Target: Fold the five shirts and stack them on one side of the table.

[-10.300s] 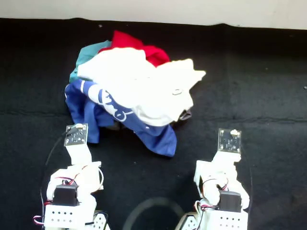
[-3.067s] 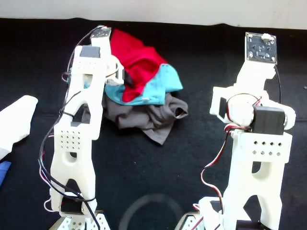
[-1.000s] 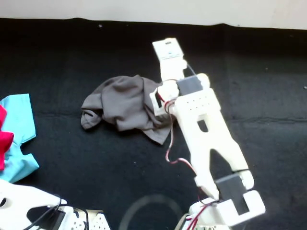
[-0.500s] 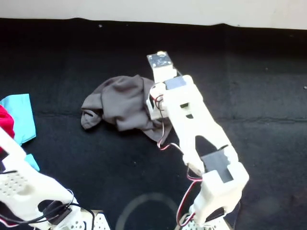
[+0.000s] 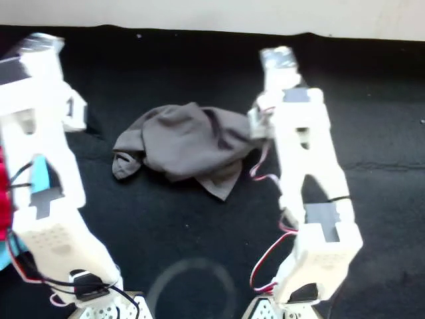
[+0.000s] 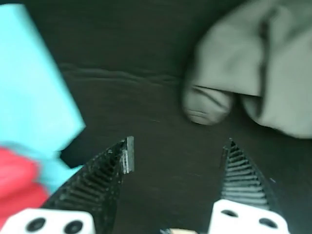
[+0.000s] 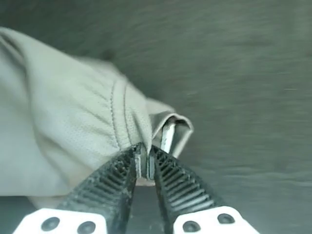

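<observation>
A crumpled grey shirt (image 5: 186, 143) lies mid-table on the black cloth. My right gripper (image 7: 146, 163) is shut on a seam edge of the grey shirt (image 7: 63, 122); in the high view the right arm (image 5: 299, 126) stands at the shirt's right side. My left gripper (image 6: 178, 156) is open above bare cloth, with the grey shirt (image 6: 253, 83) beyond its fingertips and a light blue shirt (image 6: 34, 83) and a red shirt (image 6: 17, 180) to one side. The left arm (image 5: 40, 146) rises at the table's left, over the light blue shirt (image 5: 36, 173) and red shirt (image 5: 3, 199).
The black cloth (image 5: 372, 106) covers the table up to a pale wall (image 5: 265, 13) at the back. Open cloth lies right of the right arm and in front of the grey shirt. A faint ring mark (image 5: 192, 286) shows near the front edge.
The right arm has swung right, and its gripper has closed on the grey shirt's edge. The left arm has risen from the front left corner and now stretches up along the table's left side.
</observation>
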